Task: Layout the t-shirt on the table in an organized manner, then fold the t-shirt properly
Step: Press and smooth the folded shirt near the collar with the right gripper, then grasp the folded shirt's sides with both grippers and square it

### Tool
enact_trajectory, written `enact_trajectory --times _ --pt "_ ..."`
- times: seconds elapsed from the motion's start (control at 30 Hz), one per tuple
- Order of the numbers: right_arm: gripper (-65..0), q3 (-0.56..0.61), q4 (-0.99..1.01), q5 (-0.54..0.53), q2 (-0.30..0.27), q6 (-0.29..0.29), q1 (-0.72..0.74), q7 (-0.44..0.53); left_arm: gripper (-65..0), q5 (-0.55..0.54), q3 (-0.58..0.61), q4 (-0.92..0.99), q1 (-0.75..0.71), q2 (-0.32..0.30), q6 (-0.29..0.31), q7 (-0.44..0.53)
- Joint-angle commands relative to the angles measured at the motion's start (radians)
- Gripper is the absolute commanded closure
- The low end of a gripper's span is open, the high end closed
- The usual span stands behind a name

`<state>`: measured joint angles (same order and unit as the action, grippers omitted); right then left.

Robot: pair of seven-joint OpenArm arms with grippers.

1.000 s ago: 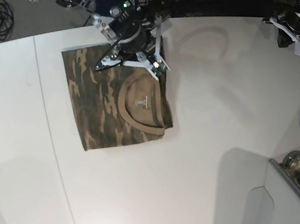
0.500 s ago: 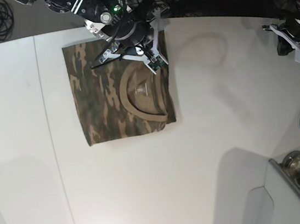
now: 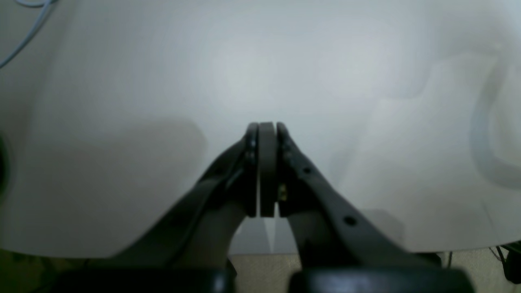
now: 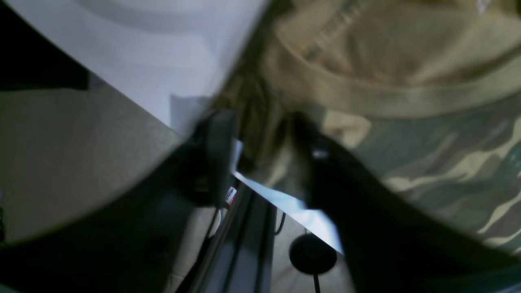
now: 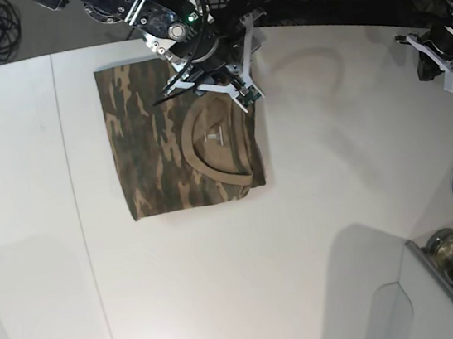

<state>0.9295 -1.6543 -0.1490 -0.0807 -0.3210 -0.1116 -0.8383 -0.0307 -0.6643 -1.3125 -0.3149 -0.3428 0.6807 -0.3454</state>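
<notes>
White table (image 5: pixel 340 205); t-shirt (image 5: pixel 159 162) edge below right fingers (image 4: pixel 220 150).

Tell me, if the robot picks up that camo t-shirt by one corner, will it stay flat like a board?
Probably not. The t-shirt is soft cloth lying in folded layers, so it would likely droop and come unfolded. It looks light and thin. Pushed across the smooth white table, it might slide, or bunch into wrinkles.

White table (image 5: pixel 315 208) bears folded t-shirt (image 5: pixel 150 163)
</notes>
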Motion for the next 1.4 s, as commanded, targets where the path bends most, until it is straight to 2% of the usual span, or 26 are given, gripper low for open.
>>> enact_trajectory --times 0.0,0.13,0.2,0.3,0.37,0.43,0.47,0.53,0.6,0.73,0.87,0.97,1.03,1.13,1.3,1.37 --pt "-32.3 -0.002 -0.042 0.006 0.005 0.006 0.008 0.014 0.0 -0.015 -0.007 -0.014 0.016 -0.02 -0.006 0.016" --pt "-32.4 -0.007 -0.172 0.01 -0.055 0.001 0.037 -0.048 0.0 -0.022 0.044 -0.028 0.021 -0.02 -0.006 0.016" --pt "-32.4 -0.069 -0.22 0.007 -0.084 0.001 0.045 -0.065 0.0 -0.025 0.097 -0.063 0.021 -0.012 -0.006 0.016" --pt "-29.1 -0.229 -0.237 0.007 -0.092 0.001 0.034 -0.071 0.0 -0.036 0.189 -0.177 0.021 0.078 -0.006 0.015" --pt "-18.3 -0.329 -0.237 0.009 -0.095 0.004 0.028 -0.071 0.0 -0.05 0.268 -0.266 0.021 0.149 -0.006 0.013" --pt "-2.6 -0.402 -0.237 0.006 -0.126 0.006 0.028 -0.065 0.0 -0.054 0.36 -0.325 0.021 0.196 -0.006 0.013" --pt "0.0 -0.427 -0.237 0.006 -0.136 0.006 0.028 -0.063 0.0 -0.054 0.406 -0.341 0.024 0.222 -0.008 0.013" --pt "-2.0 -0.467 -0.235 0.006 -0.158 0.006 0.034 -0.063 0.0 -0.054 0.499 -0.345 0.055 0.267 -0.008 0.015" --pt "-0.9 -0.511 -0.234 0.006 -0.167 0.006 0.033 -0.063 0.0 -0.054 0.567 -0.309 0.086 0.305 -0.013 0.015" --pt "-0.6 -0.564 -0.234 0.006 -0.172 0.006 0.029 -0.063 0.0 -0.054 0.634 -0.224 0.138 0.357 -0.013 0.018" --pt "-0.6 -0.565 -0.234 0.006 -0.173 0.006 0.029 -0.06 0.0 -0.045 0.65 -0.132 0.173 0.363 -0.016 0.016" --pt "-0.6 -0.568 -0.217 0.006 -0.173 0.016 0.037 0.023 0.0 -0.044 0.648 -0.029 0.198 0.356 -0.017 0.021" --pt "-0.3 -0.571 -0.177 0.006 -0.17 0.095 0.062 0.076 0.0 -0.044 0.644 0.024 0.202 0.354 -0.043 0.024" --pt "-0.2 -0.585 -0.111 0.006 -0.146 0.214 0.097 0.087 0.0 -0.044 0.65 0.072 0.216 0.334 -0.095 0.024" --pt "-0.2 -0.603 -0.102 0.006 -0.093 0.348 0.109 0.092 0.0 -0.041 0.648 0.098 0.222 0.333 -0.097 0.024" --pt "-0.2 -0.605 -0.053 0.007 -0.07 0.388 0.138 0.092 0.0 -0.001 0.648 0.098 0.222 0.333 -0.097 0.024"
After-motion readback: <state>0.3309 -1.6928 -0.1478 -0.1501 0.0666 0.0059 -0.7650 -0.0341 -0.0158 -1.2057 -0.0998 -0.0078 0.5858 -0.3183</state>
